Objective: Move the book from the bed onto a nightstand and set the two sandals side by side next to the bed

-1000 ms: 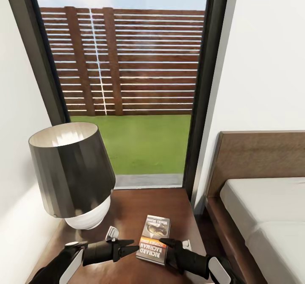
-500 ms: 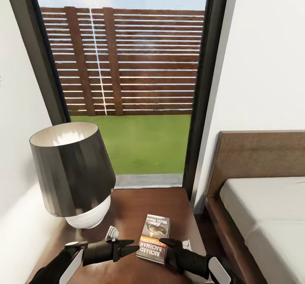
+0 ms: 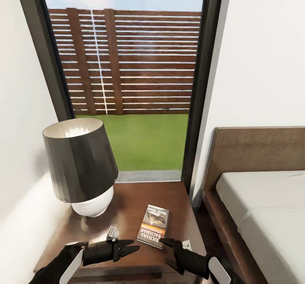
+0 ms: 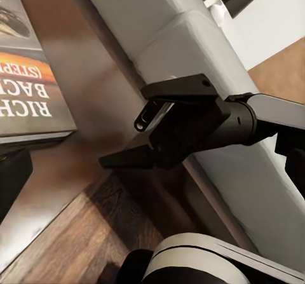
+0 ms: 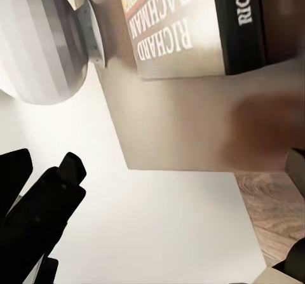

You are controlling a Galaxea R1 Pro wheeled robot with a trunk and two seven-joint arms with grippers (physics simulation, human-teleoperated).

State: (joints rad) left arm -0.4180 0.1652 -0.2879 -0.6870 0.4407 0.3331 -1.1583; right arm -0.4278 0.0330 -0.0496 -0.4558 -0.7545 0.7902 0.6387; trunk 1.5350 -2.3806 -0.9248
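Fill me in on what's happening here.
A two-armed robot faces a nightstand beside the bed. The book lies flat on the nightstand top, right of a lamp. Neither gripper holds anything: the left gripper and the right gripper hang near the front edge, just short of the book. The right one looks open.

The book (image 3: 154, 226) has a dark pictured cover, an orange band and white lettering. The surface (image 3: 127, 203) under it is glossy dark brown. Beside the book, the lamp (image 3: 80, 165) has a dark grey shade over a white base. The bed (image 3: 262, 216) is light grey in a brown frame.
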